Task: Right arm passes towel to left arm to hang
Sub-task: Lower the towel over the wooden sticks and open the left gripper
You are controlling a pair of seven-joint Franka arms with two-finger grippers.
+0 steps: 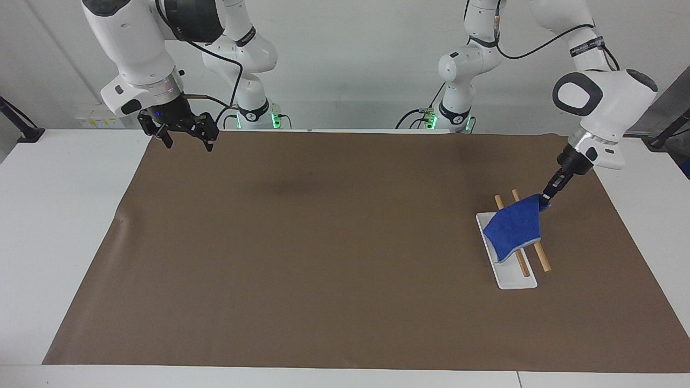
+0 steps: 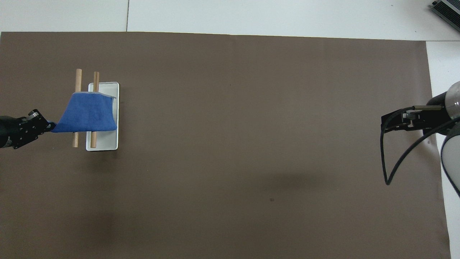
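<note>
The blue towel [image 1: 513, 227] lies draped over the two wooden rods [image 1: 542, 259] of the white-based rack [image 1: 515, 280] at the left arm's end of the table. It also shows in the overhead view [image 2: 90, 115]. My left gripper [image 1: 545, 201] is shut on the towel's corner nearest the left arm's end and holds it up just above the rods; it also shows in the overhead view [image 2: 48, 126]. My right gripper [image 1: 184, 140] is open and empty, raised over the mat's edge near the right arm's base; the overhead view shows it too [image 2: 390, 124].
A brown mat [image 1: 323, 242] covers most of the white table [image 1: 59, 226]. The rack's white base [image 2: 107, 142] and rods [image 2: 76, 138] stand on the mat.
</note>
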